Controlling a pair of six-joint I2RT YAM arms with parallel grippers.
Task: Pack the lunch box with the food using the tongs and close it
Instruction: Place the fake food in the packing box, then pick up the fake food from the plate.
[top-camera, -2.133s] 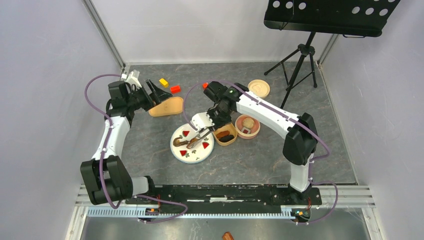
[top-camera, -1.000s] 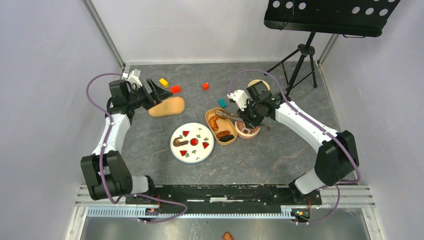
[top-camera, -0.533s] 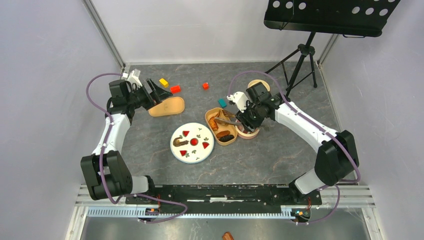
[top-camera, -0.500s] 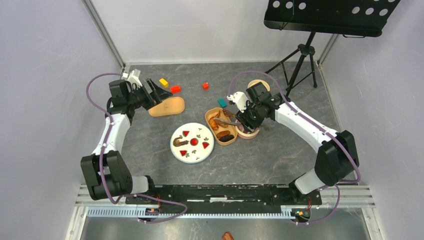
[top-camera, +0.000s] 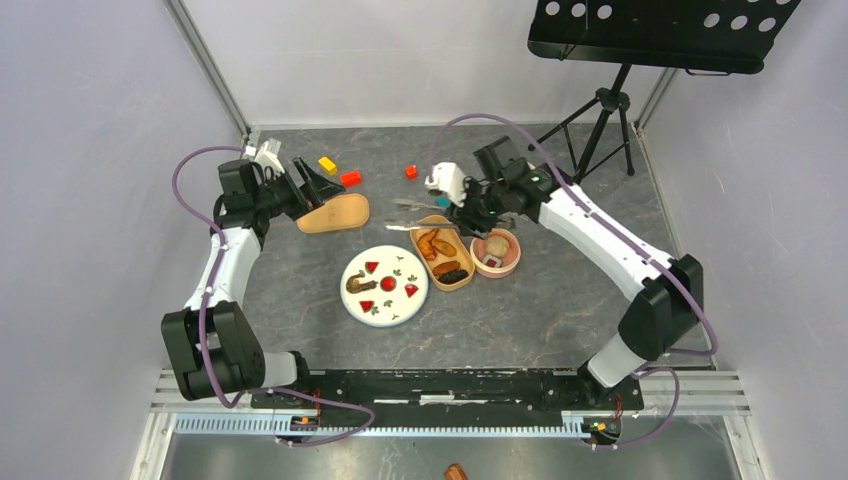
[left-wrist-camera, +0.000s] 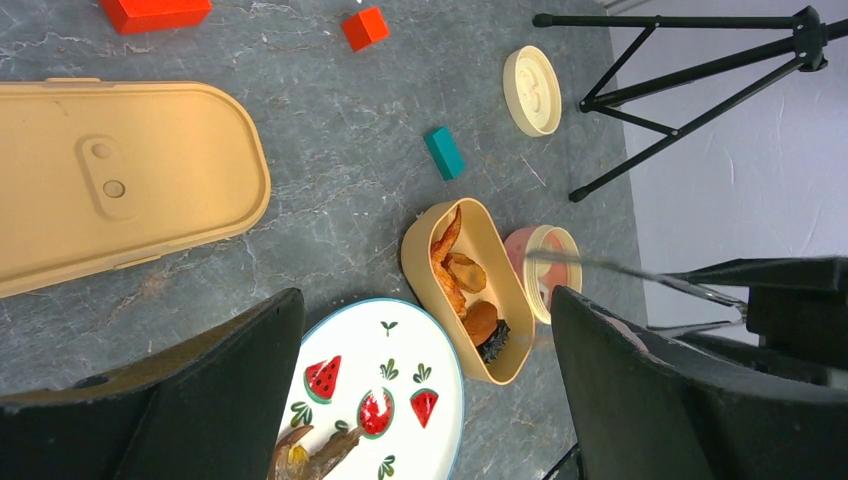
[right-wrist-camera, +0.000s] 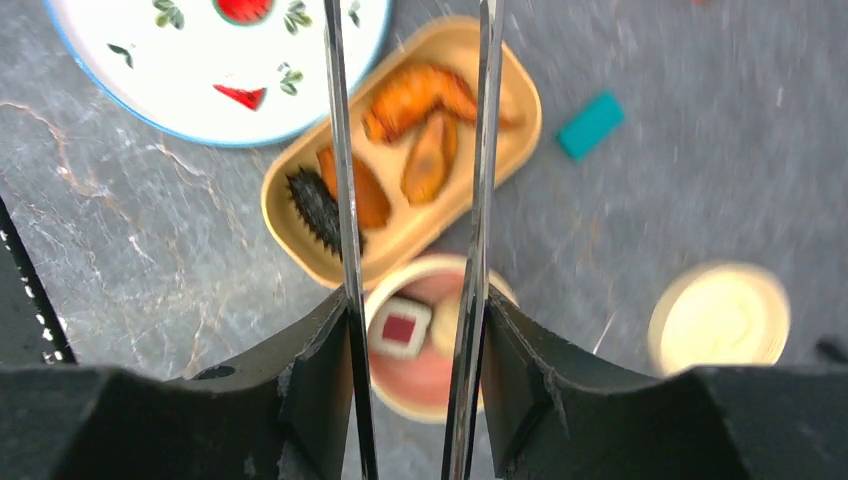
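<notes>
Meanwhile, we see the right tool (right-wrist-camera: 412, 330) clenched on the tongs (right-wrist-camera: 340, 150) near the lunch box (left-wrist-camera: 412, 262), the left tool (left-wrist-camera: 425, 330) spread wide by the lid (left-wrist-camera: 120, 190)

Left arm (top-camera: 225, 270): elbow bent, forearm reaching to the far left, wrist roughly level. Left gripper (top-camera: 312, 180): jaws wide apart, nothing between them. Right arm (top-camera: 600, 235): stretched forward and inward to centre, wrist pitched down. Right gripper (top-camera: 468, 212): jaws part-closed, clamped on both arms of the tongs (right-wrist-camera: 338, 150), whose tips are spread and point left.
</notes>
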